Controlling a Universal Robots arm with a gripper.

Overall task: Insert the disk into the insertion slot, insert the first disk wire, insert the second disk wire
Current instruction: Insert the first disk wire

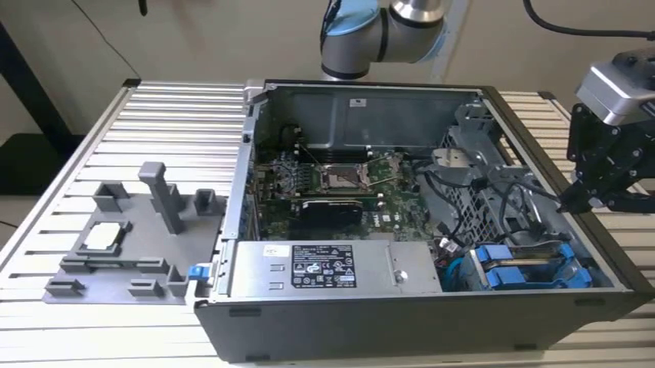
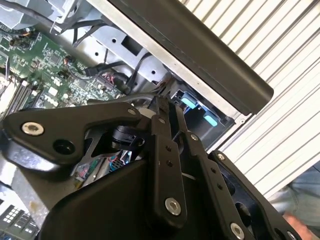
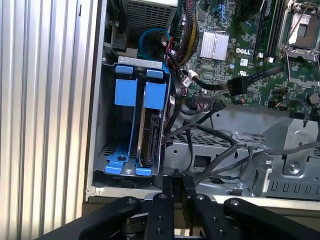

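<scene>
blue-framed, the disk (image 3: 148, 132) sits on edge in the insertion slot (image 3: 140, 62); the end effector (image 3: 176, 181), nearly closed, has most likely pinched one of the loose black cables (image 3: 176, 100).

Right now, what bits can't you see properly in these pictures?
- First wrist view: the disk stands edge-on in the insertion slot, so its label is hidden.
- Same view: black cables crowd its side, so plugged wires cannot be told.
- Second wrist view: the gripper covers most of the slot with its own black links.
- Exterior view: the case wall hides the slot's bottom.
</scene>
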